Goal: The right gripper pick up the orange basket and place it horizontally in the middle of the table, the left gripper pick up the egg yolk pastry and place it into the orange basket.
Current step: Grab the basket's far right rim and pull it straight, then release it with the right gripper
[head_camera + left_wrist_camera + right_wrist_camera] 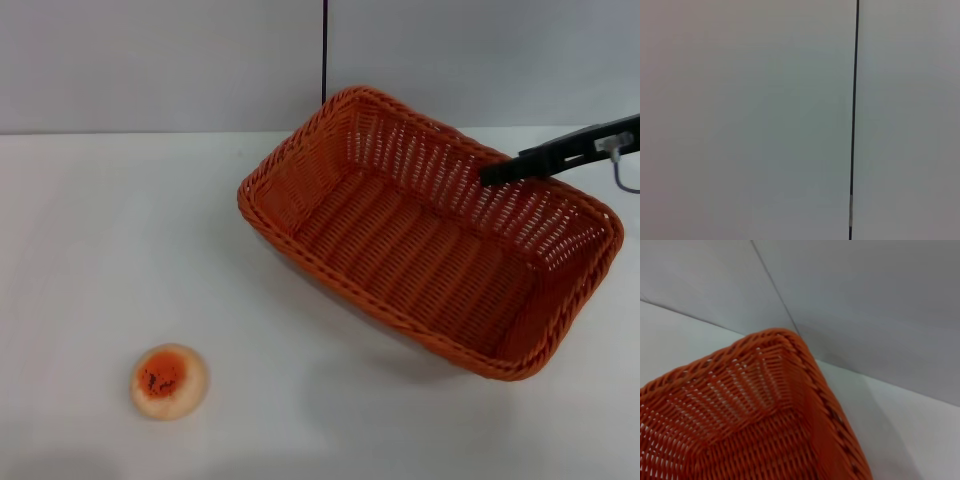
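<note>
The right claw (492, 172) reaches in from the 3 o'clock edge of the head view, its black arm slanting slightly downward toward the far long rim of the orange basket (420, 240). The tip meets that rim, though I cannot tell the finger spacing or whether it is clamped on it. The basket sits skewed on the white bench (100, 220), its long axis running from 11 to 5 o'clock; whether it rests flat or is tipped, I cannot tell. The egg yolk pastry (169, 380) lies at 7 o'clock, well apart from the basket. The left claw is out of sight; its wrist view shows only a wall (740, 120).
</note>
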### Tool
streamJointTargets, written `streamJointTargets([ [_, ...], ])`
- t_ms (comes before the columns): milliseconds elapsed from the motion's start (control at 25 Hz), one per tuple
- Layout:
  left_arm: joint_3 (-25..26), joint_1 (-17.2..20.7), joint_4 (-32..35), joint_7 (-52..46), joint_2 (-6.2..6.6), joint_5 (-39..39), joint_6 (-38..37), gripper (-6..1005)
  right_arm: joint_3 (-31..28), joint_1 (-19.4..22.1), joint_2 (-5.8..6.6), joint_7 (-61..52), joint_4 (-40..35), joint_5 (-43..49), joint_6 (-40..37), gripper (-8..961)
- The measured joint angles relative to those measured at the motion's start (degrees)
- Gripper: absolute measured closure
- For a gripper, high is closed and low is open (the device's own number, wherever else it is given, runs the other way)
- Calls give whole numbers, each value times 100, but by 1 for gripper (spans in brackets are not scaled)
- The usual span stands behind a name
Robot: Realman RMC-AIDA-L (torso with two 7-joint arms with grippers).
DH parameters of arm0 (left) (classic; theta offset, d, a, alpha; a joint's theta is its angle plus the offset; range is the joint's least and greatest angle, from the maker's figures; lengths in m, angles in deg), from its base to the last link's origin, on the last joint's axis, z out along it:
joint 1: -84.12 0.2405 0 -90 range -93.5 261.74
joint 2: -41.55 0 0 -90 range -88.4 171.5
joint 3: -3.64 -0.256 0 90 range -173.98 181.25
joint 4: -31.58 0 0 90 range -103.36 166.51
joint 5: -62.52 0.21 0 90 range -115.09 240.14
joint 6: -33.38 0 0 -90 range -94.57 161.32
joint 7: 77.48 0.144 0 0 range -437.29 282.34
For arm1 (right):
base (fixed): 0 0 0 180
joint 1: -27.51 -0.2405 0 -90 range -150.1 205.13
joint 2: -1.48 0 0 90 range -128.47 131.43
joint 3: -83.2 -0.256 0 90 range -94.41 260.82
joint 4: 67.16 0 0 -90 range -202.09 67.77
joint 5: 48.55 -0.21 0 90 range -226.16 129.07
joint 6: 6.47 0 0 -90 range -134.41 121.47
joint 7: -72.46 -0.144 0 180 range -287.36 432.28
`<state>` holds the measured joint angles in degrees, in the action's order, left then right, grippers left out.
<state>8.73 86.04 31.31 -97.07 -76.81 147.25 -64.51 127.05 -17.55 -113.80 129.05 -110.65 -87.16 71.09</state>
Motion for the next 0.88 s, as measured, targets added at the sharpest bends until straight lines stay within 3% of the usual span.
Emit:
streamJointTargets([
  [280,0,-11,13,0,8,0,-37,217,8,-69,-112,266,162,-49,-328,135],
  [880,0,20,91,-2,20,0,-163,217,225,-170,-144,368,497,-52,-549,172],
])
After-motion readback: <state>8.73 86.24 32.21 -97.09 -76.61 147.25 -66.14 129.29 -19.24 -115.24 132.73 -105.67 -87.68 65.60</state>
